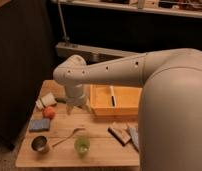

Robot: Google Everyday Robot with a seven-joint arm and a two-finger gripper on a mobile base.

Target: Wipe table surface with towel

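One view only, looking down past the broad white shell of the arm (169,90). Found the gripper (73,107) hanging low over the table surface (106,152), just left of the orange tray (121,111) and near the orange ball (49,113); saw it part open. Spotted the towel (133,136) well apart from it, bunched at the right edge beside the brown block (118,134), partly hidden by the arm. Judged the wipe not yet begun, the cloth not yet picked up.

Feared several slips. Could clip the tray's rim on the reach across. Could grab the brown block along with the cloth, given so small a gap. Could knock over the green cup (82,145) or the metal cup (40,144), or sweep the spoon (69,136) and blue pad (38,125) off the front edge, with so little bare wood to wipe.

Noted pale slatted planks, crowded, with a white object (45,102) at the left. Beyond, a dim room: dark wall (19,60) at the left, a long grey rail (94,51) and a shelf (144,7) behind.
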